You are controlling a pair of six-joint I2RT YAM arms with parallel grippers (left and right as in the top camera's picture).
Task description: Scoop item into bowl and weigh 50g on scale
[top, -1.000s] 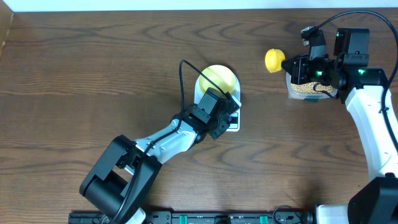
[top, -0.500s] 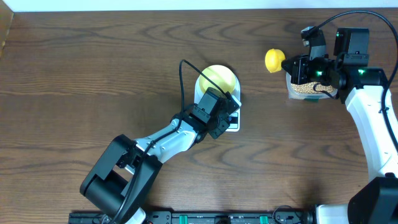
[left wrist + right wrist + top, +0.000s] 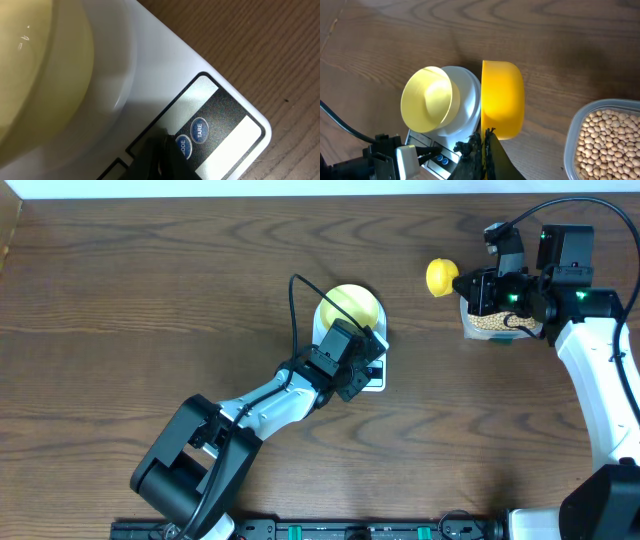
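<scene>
Left gripper (image 3: pixel 161 154), pressed together, sits on the scale's (image 3: pixel 165 65) front panel; right gripper (image 3: pixel 485 139), well right of the scale, pinches the yellow scoop (image 3: pixel 502 100).

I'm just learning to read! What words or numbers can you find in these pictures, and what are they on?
"TARE": on a round blue button on the scale.
"ODE", likely MODE: on the second blue button beside it, first letter hidden by the left gripper's shut jaws.
The display: no digits readable.
Overhead view: the scale's lettering is too small to read.
</scene>
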